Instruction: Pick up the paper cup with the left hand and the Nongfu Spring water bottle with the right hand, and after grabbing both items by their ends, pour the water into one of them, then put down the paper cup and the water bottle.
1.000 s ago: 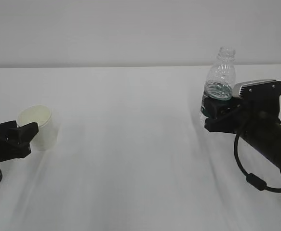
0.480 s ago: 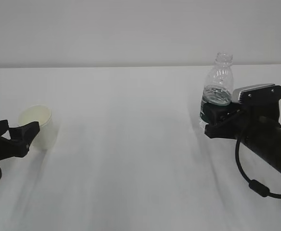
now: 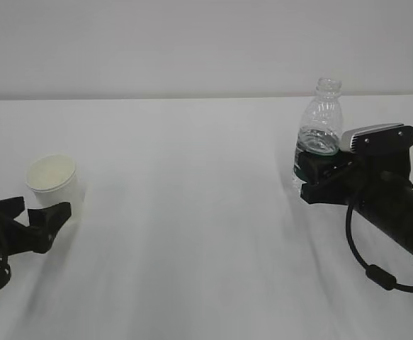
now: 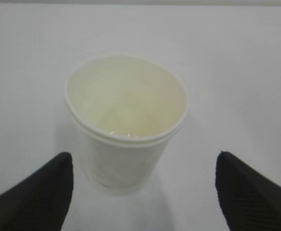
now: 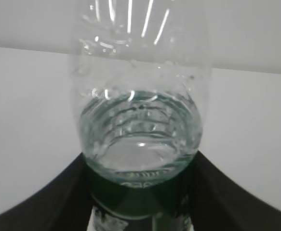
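Paper cup point(image 3: 52, 181) stood upright on the left of the white table point(image 3: 192, 212), free of the left hand point(image 3: 37, 219), whose two fingers were spread wide just in front of it. The left wrist view looked down into the cup point(image 4: 126, 139): a pale cream inside with a thin pool of water point(image 4: 123, 130) at the bottom, and a black fingertip point(image 4: 34, 192) low on each side, neither touching the wall.

On the right, the water bottle point(image 3: 320, 126) stood upright and uncapped, the right hand point(image 3: 318, 170) clamped around its green label band. The exterior view showed the open neck above the gripper; the right wrist view instead showed the ribbed clear body point(image 5: 140, 96) close up, the waterline point(image 5: 140, 144) just above the dark label and a finger point(image 5: 58, 192) pressed on either side.

A looped cable point(image 3: 365, 248) hung under the right arm. Cup and bottle stood well apart, with bare table between them. A plain pale wall point(image 3: 192, 42) rose behind the table's far edge.
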`<state>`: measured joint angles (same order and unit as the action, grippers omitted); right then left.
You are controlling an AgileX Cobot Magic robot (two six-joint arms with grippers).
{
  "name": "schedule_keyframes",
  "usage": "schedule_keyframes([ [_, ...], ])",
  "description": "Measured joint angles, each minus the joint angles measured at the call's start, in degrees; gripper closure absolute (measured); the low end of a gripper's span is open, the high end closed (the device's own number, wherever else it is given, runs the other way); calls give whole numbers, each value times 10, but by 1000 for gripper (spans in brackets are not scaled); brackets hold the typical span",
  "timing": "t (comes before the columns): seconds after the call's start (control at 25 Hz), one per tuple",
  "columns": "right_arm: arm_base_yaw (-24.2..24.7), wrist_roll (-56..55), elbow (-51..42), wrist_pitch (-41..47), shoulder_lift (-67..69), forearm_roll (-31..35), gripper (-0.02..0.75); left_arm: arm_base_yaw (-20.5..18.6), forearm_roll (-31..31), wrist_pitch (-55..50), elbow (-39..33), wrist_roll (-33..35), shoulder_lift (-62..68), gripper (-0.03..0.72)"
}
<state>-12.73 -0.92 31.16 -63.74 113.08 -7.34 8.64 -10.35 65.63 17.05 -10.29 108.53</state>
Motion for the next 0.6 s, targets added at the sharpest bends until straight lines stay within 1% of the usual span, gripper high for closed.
schedule_keyframes([
  [0.2, 0, 0, 0, 0, 0, 0, 322, 0, 3, 0, 5, 2, 16, -1],
  [0.6, 0, 0, 0, 0, 0, 0, 322, 0, 7, 0, 45, 8, 38, -1],
])
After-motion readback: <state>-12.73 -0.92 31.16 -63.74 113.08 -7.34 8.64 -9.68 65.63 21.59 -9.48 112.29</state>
